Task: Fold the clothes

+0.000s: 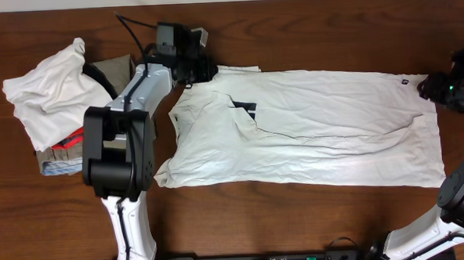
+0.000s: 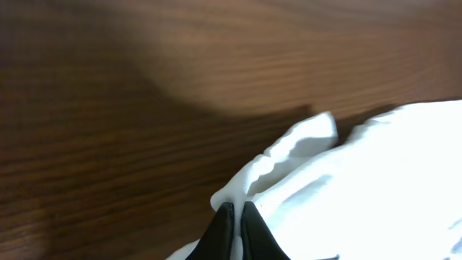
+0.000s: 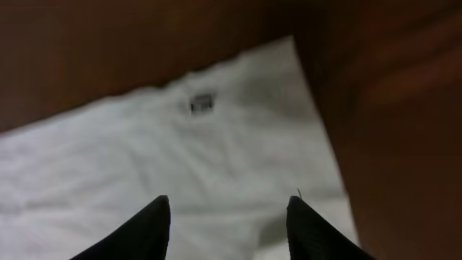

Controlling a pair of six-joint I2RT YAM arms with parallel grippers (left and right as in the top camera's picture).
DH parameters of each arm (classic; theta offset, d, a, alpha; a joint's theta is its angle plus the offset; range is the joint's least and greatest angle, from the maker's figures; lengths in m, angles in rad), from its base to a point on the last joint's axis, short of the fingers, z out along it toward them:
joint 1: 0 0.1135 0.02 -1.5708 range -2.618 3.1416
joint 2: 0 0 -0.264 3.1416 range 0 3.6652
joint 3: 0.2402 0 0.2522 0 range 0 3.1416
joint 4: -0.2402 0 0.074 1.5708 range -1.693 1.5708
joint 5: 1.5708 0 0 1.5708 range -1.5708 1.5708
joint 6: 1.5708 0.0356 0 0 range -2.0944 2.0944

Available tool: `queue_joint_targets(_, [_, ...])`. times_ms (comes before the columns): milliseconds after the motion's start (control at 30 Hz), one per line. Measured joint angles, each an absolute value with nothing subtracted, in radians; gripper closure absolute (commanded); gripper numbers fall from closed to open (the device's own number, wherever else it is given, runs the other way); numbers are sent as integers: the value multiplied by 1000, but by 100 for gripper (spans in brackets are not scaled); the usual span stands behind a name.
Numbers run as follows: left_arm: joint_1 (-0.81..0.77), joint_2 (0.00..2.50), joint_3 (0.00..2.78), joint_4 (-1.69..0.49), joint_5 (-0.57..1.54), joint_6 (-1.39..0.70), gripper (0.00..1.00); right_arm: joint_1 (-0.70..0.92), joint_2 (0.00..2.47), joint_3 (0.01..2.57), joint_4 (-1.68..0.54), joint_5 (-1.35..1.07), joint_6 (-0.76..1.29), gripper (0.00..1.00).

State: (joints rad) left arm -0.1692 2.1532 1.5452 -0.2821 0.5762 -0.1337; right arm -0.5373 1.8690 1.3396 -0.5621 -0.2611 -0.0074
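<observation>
The left claw (image 2: pixel 234 215) is clenched on a raised fold at the edge of the white garment (image 1: pixel 318 130), its two dark fingertips pressed together with cloth pinched between them. The garment lies spread flat and wrinkled across the middle of the brown wooden worktop (image 1: pixel 306 33), and this claw is at its upper left corner. The right claw (image 3: pixel 229 220) is released, fingers well apart, hanging over the far right end of the garment near a small dark label (image 3: pixel 203 103). A heap of other clothes (image 1: pixel 46 95) sits at the left.
</observation>
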Motion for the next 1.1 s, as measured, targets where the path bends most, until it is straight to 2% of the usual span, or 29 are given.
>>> queue_joint_targets(200, [-172, 2130, 1545, -292, 646, -134, 94, -537, 1887, 1340, -423, -261, 12, 44])
queue_joint_targets(500, [-172, 2130, 1545, -294, 678, -134, 94, -537, 2080, 1340, -202, -261, 22, 37])
queue_joint_targets(833, [-172, 2130, 1545, -295, 678, -134, 94, -537, 2146, 1340, -100, -262, 22, 35])
queue_joint_targets(900, [-172, 2130, 1545, -295, 678, -134, 94, -537, 2148, 1340, -93, -262, 22, 40])
queue_joint_targets(933, [-172, 2130, 1545, -295, 678, -134, 94, -537, 2151, 1340, -91, -262, 23, 47])
queue_joint_targets(1033, [-172, 2130, 1545, -295, 678, -134, 94, -537, 2160, 1340, -90, -270, 17, 88])
queue_joint_targets(1100, [-172, 2130, 1545, -295, 678, -133, 94, -537, 2164, 1340, -96, -274, 19, 98])
